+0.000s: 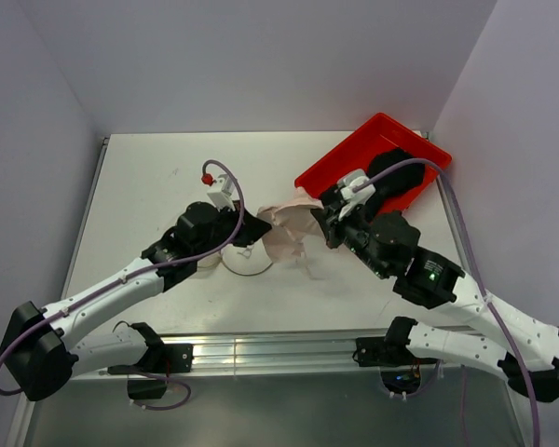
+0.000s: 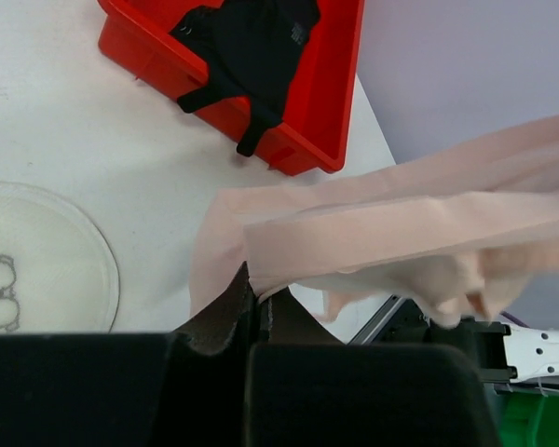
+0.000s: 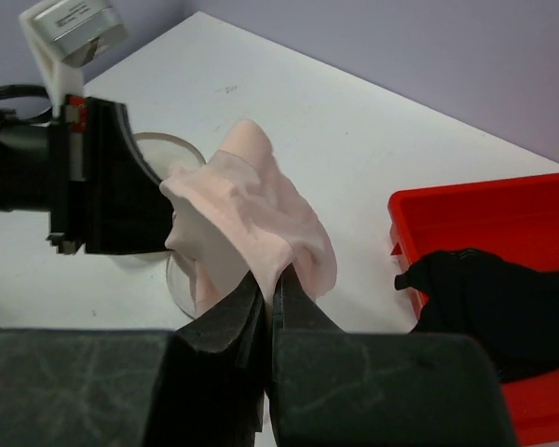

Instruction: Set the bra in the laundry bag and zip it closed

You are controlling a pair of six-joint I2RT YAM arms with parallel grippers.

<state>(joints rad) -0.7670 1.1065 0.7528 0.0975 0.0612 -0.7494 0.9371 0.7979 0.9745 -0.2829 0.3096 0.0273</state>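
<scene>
Over the table [image 1: 149,186], left fingers [image 2: 225,312] and right fingers [image 3: 235,315] pinch the bra [image 1: 289,233].

The bra [image 1: 289,233] is pale pink, the tray [image 1: 345,160] red, the laundry bag [image 2: 56,251] white mesh

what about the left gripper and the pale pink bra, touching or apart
Touching. The left wrist view shows the left gripper shut on the pale pink bra, the fabric's edge pinched between its fingertips.
</scene>
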